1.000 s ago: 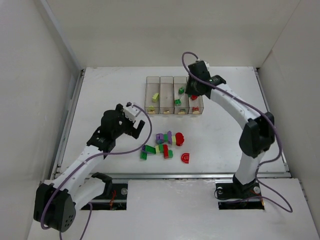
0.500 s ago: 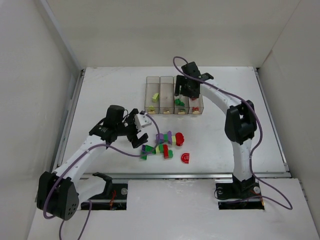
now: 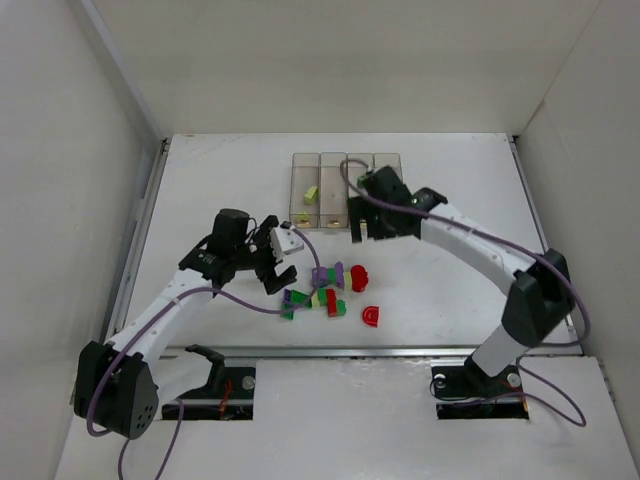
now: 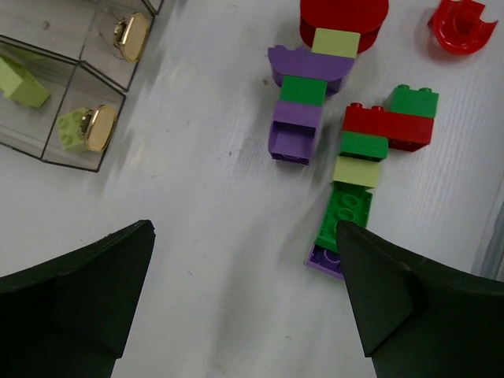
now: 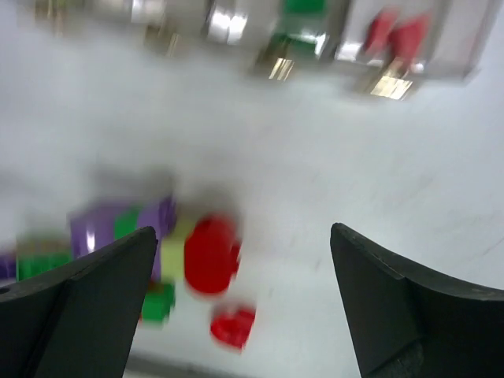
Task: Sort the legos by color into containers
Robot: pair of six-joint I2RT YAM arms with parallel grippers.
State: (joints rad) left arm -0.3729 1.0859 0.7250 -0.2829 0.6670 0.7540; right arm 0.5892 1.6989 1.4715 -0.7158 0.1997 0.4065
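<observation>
Legos (image 3: 330, 290) are lying just ahead of left gripper (image 4: 244, 236), jaws gaping empty; nearest green brick (image 4: 349, 211) is running lengthwise beside one finger (image 4: 378, 291). Right gripper (image 5: 242, 236), also gaping, is hanging farther off.

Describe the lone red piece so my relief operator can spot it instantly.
Start at the row of clear containers. Nearer the robot lies the cluster of legos; just off its right side sits the red piece, alone. Unlike the blocky bricks, it is a curved, open C.
</observation>
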